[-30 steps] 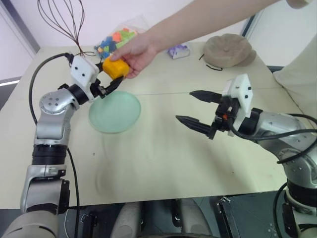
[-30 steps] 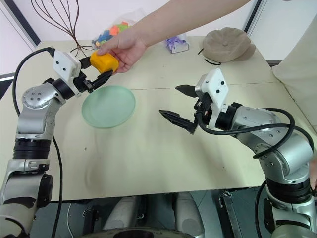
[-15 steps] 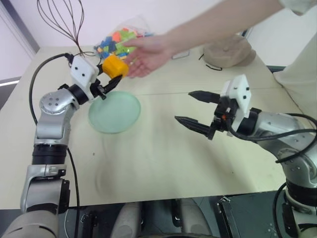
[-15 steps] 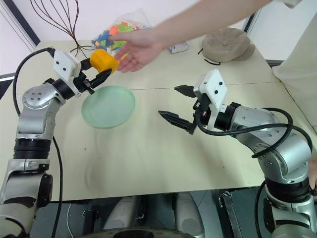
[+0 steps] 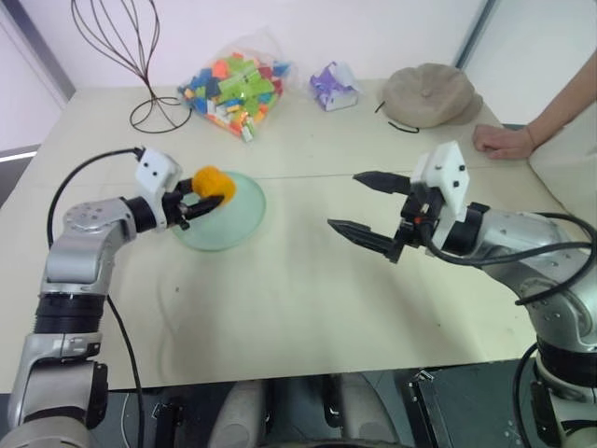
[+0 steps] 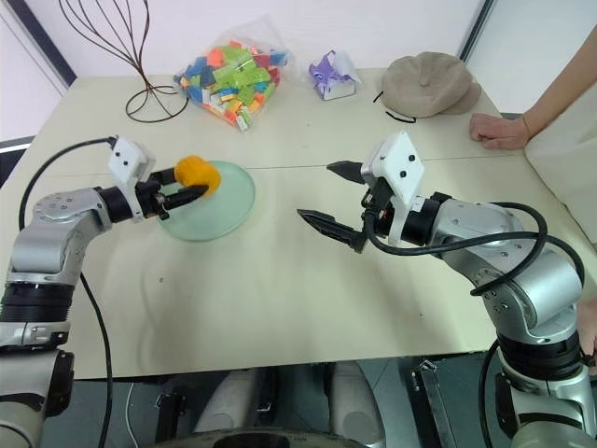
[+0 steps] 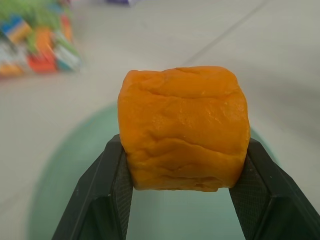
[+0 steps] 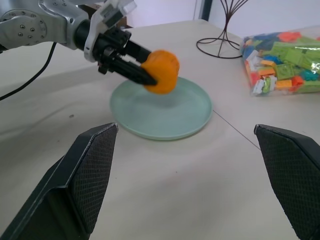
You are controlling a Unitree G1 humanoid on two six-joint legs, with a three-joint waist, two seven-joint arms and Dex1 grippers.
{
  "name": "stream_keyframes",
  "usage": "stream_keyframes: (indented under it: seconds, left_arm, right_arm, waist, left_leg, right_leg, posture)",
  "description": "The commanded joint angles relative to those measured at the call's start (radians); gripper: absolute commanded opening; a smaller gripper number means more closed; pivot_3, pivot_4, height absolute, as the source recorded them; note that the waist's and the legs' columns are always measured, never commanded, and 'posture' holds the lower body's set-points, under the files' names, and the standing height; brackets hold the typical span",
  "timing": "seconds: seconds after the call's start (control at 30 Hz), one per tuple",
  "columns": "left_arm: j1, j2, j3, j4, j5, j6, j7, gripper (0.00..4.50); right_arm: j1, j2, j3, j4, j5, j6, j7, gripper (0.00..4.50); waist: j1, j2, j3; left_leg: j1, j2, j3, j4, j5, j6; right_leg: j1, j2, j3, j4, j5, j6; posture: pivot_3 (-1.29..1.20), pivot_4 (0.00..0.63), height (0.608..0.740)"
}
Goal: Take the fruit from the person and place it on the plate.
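From the head camera we see a beige table [image 5: 308, 299] with a round, pale mint-green translucent plate [image 5: 229, 224] on its left part. The left gripper [image 5: 213, 192] holds the small orange-yellow blocky toy fruit [image 5: 215, 183] over the plate. Whether the fruit touches the plate we cannot tell from here.

The right wrist view settles that: there the fruit [image 8: 161, 70] hangs clear above the plate [image 8: 175, 112], with open space under it. The left wrist view adds the grip itself: the two black fingers [image 7: 107, 195] press against opposite sides of the fruit [image 7: 184, 127], closed tight on it, with the green plate [image 7: 65, 175] blurred below.

The right gripper [image 5: 362, 203] hovers above the middle of the table, well apart from the plate, its jaws spread wide and holding nothing.

At the far right table edge we see the person's bare hand [image 5: 502, 141] resting on the surface, well away from the fruit. Along the far edge lie a clear bag of multicoloured plastic building bricks [image 5: 229, 84], a dark wire stand [image 5: 126, 47], a small purple wrapped item [image 5: 334, 86] and a tan floppy cloth hat [image 5: 431, 93].
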Motion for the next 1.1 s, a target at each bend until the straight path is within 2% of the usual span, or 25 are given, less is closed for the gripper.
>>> stream_keyframes:
  seconds: [0.03,0.07,0.13,0.17,0.23,0.43,0.6,0.9,1.1]
  left_arm:
    - [0.001,0.021,-0.001,-0.035,-0.005,0.013,-0.018,2.07]
    - [0.003,0.019,-0.004,-0.027,0.003,0.008,-0.015,2.07]
    - [0.000,0.012,-0.005,-0.014,0.010,0.001,-0.008,3.11]
    - [-0.001,0.010,-0.006,-0.009,0.012,-0.003,-0.006,3.42]
    - [-0.001,0.009,-0.011,-0.003,0.019,-0.010,-0.005,4.43]
    - [0.008,0.011,-0.010,-0.004,0.028,-0.025,-0.009,4.43]
    - [0.023,0.032,0.051,-0.065,-0.046,0.026,-0.037,4.43]
    - [0.180,0.202,0.223,-0.305,-0.197,0.184,-0.094,4.43]
    - [0.311,0.307,0.381,-0.412,-0.259,0.252,-0.115,4.43]
  right_arm:
    - [-0.009,0.001,-0.010,-0.025,0.000,-0.021,-0.002,4.50]
    - [-0.009,0.001,-0.010,-0.025,-0.001,-0.021,-0.003,4.50]
    - [-0.009,0.002,-0.008,-0.026,0.000,-0.020,-0.005,4.50]
    - [-0.009,0.003,-0.008,-0.028,0.000,-0.018,-0.007,4.50]
    - [-0.007,0.003,-0.009,-0.029,0.001,-0.018,-0.008,4.50]
    - [-0.003,0.000,-0.011,-0.033,0.003,-0.016,-0.011,4.50]
    - [-0.002,-0.004,-0.009,-0.031,0.000,-0.018,-0.005,4.50]
    - [0.034,-0.068,-0.019,-0.016,-0.007,-0.016,0.051,4.50]
    - [0.061,-0.116,0.002,0.040,-0.071,-0.061,0.108,4.50]
  waist:
    - [-0.001,0.000,0.000]
    - [-0.002,0.000,0.000]
    - [-0.002,0.000,0.000]
    - [-0.002,0.000,0.000]
    - [-0.002,0.000,0.000]
    - [-0.002,0.000,0.000]
    - [-0.002,0.000,0.000]
    - [-0.005,0.000,0.000]
    - [-0.004,0.000,0.000]
  left_leg:
    - [0.000,0.000,0.000,0.000,0.000,0.000]
    - [0.000,0.000,0.000,0.000,0.000,0.000]
    - [0.000,0.000,0.000,0.000,0.000,0.000]
    - [0.000,0.000,0.000,0.000,0.000,0.000]
    - [0.000,0.000,0.000,0.000,0.000,0.000]
    - [0.000,0.000,0.000,0.000,0.000,0.000]
    - [0.000,0.000,0.000,0.000,0.000,0.000]
    - [0.000,0.001,0.000,0.000,0.000,0.000]
    - [0.000,0.001,0.000,0.000,0.000,0.000]
  right_leg:
    - [0.000,0.000,0.000,0.000,0.000,0.000]
    - [0.000,-0.001,0.000,0.000,0.000,0.000]
    - [0.000,-0.001,0.000,0.000,0.000,0.000]
    - [0.000,-0.001,0.000,0.000,0.000,0.000]
    - [0.000,-0.001,0.000,0.000,0.000,0.000]
    - [0.000,-0.001,0.000,0.000,0.000,0.000]
    - [0.000,-0.001,0.001,0.000,0.000,0.000]
    - [-0.001,-0.001,0.001,0.000,0.000,0.000]
    - [0.000,-0.002,0.001,-0.001,-0.002,-0.003]
  posture:
    - [0.00,0.150,0.740]
    - [0.00,0.150,0.740]
    - [0.00,0.150,0.740]
    - [0.00,0.150,0.740]
    - [0.00,0.150,0.740]
    - [0.00,0.150,0.740]
    - [0.00,0.150,0.740]
    - [0.00,0.150,0.740]
    - [0.00,0.150,0.740]
